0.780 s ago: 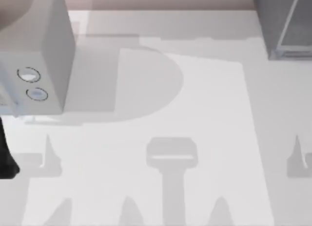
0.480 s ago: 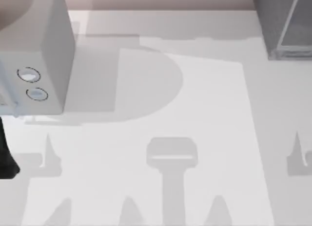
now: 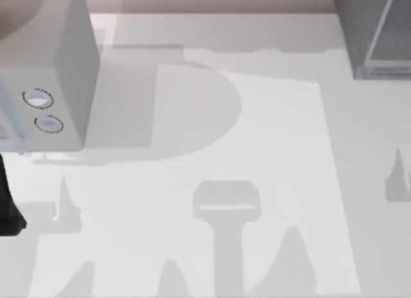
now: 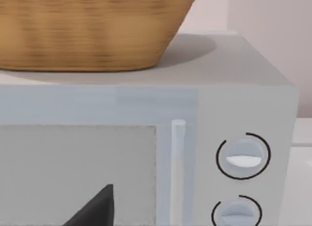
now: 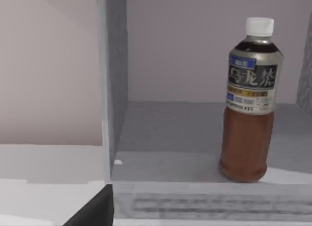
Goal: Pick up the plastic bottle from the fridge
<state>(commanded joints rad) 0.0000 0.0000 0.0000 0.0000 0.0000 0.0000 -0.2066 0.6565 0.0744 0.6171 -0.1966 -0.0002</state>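
Observation:
The plastic bottle point(image 5: 248, 104) stands upright on the floor of the open fridge point(image 5: 161, 133), close to its front lip. It holds brown drink and has a white screw cap and a dark label. A black part of my right gripper point(image 5: 92, 209) shows in the right wrist view, short of the fridge's front and apart from the bottle. In the top view the fridge point(image 3: 372, 35) is the dark grey box at the back right corner. My left arm point(image 3: 9, 201) is parked at the table's left edge, and its gripper point(image 4: 95, 209) faces the microwave door.
A light grey microwave point(image 3: 48, 73) with two round dials point(image 4: 243, 157) stands at the back left, and a wicker basket point(image 4: 87, 31) rests on top of it. The white table point(image 3: 270, 137) carries only shadows across its middle.
The arm shadows on the table's right side have shifted, the one at the right edge moving toward the back. The left arm and the microwave stay put.

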